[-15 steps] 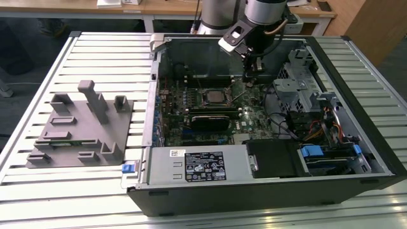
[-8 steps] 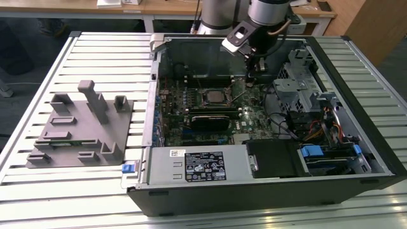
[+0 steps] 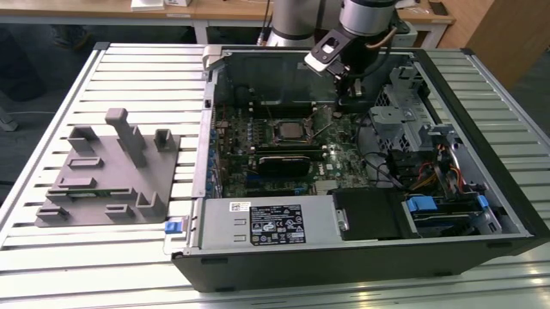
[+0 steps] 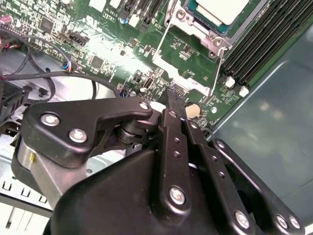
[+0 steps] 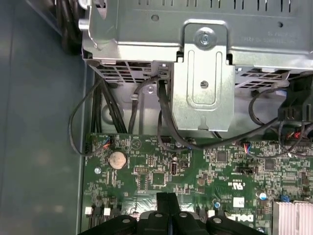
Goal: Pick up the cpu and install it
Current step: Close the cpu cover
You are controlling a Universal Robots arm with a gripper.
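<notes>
Hovering above the green motherboard (image 3: 341, 156) inside the open computer case (image 3: 344, 270), the gripper (image 3: 351, 102) is hanging with its fingers (image 4: 176, 122) clenched together, grasping nothing. The cpu (image 3: 292, 132) is sitting in its metal-framed socket (image 4: 213, 43), at about eight o'clock from the gripper in the exterior view, apart from it.

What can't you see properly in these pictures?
1. Second wrist view: the cpu is cut off by the picture's edge.
2. Second wrist view: the shut gripper and its black body hide much of the motherboard.
3. Exterior view: the cpu is too small to tell whether it sits flat.
4. First wrist view: the metal cage hides where the black cables lead.
</notes>
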